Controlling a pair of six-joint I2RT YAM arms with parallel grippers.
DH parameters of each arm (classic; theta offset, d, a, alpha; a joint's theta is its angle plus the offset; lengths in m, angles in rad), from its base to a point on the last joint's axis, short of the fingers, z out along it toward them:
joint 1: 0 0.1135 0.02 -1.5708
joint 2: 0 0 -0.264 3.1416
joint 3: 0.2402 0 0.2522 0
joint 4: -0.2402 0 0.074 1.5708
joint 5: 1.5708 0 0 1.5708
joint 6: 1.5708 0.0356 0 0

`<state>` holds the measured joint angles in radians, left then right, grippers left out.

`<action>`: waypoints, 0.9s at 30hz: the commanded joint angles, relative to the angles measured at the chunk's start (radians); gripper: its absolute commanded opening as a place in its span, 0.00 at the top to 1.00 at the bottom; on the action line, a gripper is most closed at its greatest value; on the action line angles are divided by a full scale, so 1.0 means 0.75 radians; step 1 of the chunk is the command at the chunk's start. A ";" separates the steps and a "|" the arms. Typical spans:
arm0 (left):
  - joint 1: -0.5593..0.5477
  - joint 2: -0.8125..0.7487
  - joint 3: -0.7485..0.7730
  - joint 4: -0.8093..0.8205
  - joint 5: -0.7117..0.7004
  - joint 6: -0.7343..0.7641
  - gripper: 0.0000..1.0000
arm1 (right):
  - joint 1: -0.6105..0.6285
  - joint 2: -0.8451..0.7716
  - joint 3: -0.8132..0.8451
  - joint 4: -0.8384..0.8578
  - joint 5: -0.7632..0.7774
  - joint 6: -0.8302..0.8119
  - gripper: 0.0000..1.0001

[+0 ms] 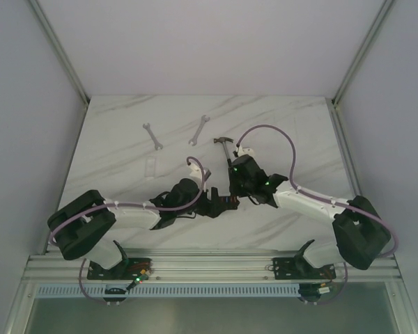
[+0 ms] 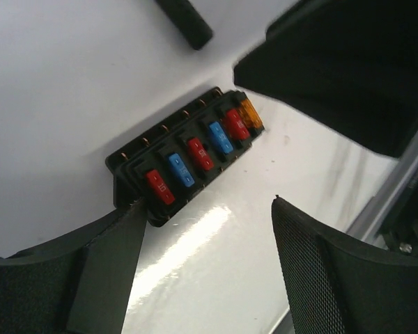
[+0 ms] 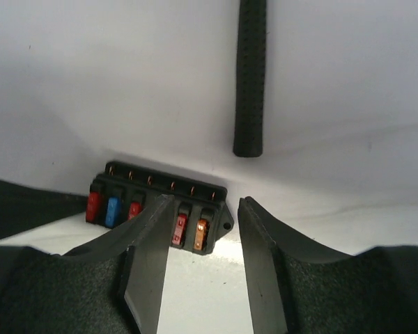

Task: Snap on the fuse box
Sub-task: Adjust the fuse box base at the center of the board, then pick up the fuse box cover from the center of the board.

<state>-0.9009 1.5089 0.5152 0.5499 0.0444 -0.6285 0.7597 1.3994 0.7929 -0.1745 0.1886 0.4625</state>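
The fuse box (image 2: 188, 163) lies on the table (image 2: 56, 83). The left gripper (image 2: 207, 261) and right gripper (image 3: 203, 264) hover close to it, jaws spread, empty.

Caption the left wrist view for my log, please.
Open left claw poised at the fuse box, six fuses showing.

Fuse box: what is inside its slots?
The fuse box holds six fuses: red, blue, red, blue, red, orange. In the right wrist view a finger covers one blue.

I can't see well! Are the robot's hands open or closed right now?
Left gripper: open, holding nothing, by the fuse box.
Right gripper: open, holding nothing.
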 commanded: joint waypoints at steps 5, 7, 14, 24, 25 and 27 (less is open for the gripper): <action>-0.068 -0.036 0.066 -0.046 -0.042 -0.027 0.16 | -0.043 -0.063 -0.026 -0.003 0.123 -0.040 0.49; -0.058 -0.082 0.089 -0.176 -0.151 -0.019 0.14 | -0.044 -0.065 -0.028 0.016 0.125 -0.056 0.49; 0.078 -0.299 0.104 -0.507 -0.370 0.017 0.09 | -0.044 -0.052 -0.052 0.144 0.098 -0.107 0.47; 0.510 -0.390 0.208 -0.878 -0.640 0.203 0.00 | -0.045 -0.078 -0.171 0.341 0.108 -0.199 0.34; 0.549 -0.367 0.233 -0.890 -0.639 0.223 0.00 | -0.045 -0.081 -0.183 0.354 0.110 -0.199 0.34; 0.634 -0.307 0.278 -0.897 -0.621 0.247 0.00 | -0.045 -0.076 -0.198 0.366 0.113 -0.200 0.31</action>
<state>-0.5106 1.2228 0.6529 -0.0368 -0.3733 -0.5240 0.7280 1.3655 0.6743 0.0231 0.2447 0.3351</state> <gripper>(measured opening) 0.998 0.658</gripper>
